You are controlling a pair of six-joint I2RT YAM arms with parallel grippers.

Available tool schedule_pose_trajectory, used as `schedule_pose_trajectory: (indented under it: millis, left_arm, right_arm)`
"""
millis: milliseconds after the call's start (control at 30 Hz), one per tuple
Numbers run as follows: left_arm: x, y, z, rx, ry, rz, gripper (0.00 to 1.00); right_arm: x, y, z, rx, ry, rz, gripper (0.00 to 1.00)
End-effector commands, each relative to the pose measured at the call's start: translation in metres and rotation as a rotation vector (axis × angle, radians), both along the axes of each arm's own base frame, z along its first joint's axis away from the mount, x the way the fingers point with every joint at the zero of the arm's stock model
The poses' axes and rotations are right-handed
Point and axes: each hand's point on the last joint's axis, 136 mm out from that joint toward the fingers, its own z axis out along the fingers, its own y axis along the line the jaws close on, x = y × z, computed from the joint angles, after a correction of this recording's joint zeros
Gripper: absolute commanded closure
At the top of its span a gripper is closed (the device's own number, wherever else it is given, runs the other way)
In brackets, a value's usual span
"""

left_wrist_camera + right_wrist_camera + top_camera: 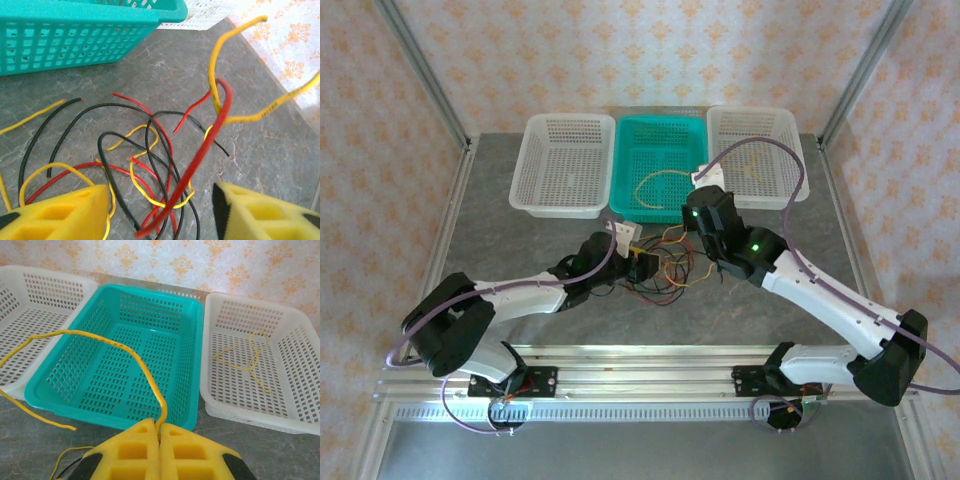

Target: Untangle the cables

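Right gripper [160, 434] pinches yellow wire [100, 338]; left gripper [161, 210] spread astride red wire [194, 165]. Cables [660, 270] light, springy; grip free ends.

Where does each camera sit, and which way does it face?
Top external: above and behind the bases, looking down on the table; left arm and right arm, cables between.
Left wrist: low over the cables, facing right, the teal basket at upper left; its open jaws at the bottom.
Right wrist: raised, facing the teal basket; its shut jaws pinch a yellow cable.
Shared: teal basket, in all three.
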Motion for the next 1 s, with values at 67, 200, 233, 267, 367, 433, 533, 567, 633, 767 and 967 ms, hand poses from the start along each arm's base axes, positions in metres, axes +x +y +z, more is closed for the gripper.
schedule_pose_trajectory:
  millis: [67, 200, 233, 267, 367, 433, 533, 567, 633, 767, 967]
  left_arm:
    - [0.013, -0.016, 0.02, -0.03, -0.067, -0.022, 0.57]
    - [0.014, -0.016, 0.014, -0.016, -0.058, -0.025, 0.75]
    - [0.014, -0.015, 0.012, -0.008, -0.056, -0.02, 0.79]
    - [0.014, -0.014, 0.01, 0.0, -0.056, -0.017, 0.83]
    - [0.014, -0.008, 0.006, 0.028, -0.054, 0.0, 0.9]
    - [0.014, -0.002, 0.003, 0.046, -0.051, 0.02, 0.95]
    - [0.015, 0.007, -0.003, 0.073, -0.042, 0.056, 0.99]
    - [0.015, 0.01, -0.005, 0.079, -0.037, 0.067, 1.0]
    - [0.015, 0.017, -0.011, 0.095, -0.026, 0.094, 1.0]
    - [0.017, 0.03, -0.02, 0.126, -0.005, 0.148, 1.0]
    - [0.016, 0.041, -0.029, 0.168, 0.01, 0.185, 1.0]
  right_arm:
    - [-0.004, -0.001, 0.014, 0.024, -0.017, 0.0, 1.0]
    - [-0.004, -0.005, 0.012, 0.009, -0.015, -0.016, 1.0]
    - [-0.008, -0.011, 0.021, 0.026, -0.035, -0.023, 1.0]
    - [-0.008, -0.013, 0.021, 0.023, -0.038, -0.028, 1.0]
    - [-0.009, -0.019, 0.021, 0.001, -0.038, -0.053, 1.0]
    - [-0.009, -0.025, 0.02, -0.019, -0.039, -0.076, 1.0]
    - [-0.011, -0.034, 0.02, -0.041, -0.04, -0.107, 1.0]
    - [-0.012, -0.037, 0.021, -0.044, -0.042, -0.115, 1.0]
    - [-0.013, -0.045, 0.021, -0.059, -0.042, -0.138, 1.0]
    - [-0.016, -0.067, 0.022, -0.097, -0.04, -0.204, 1.0]
    - [-0.025, -0.107, 0.027, -0.117, -0.05, -0.346, 1.0]
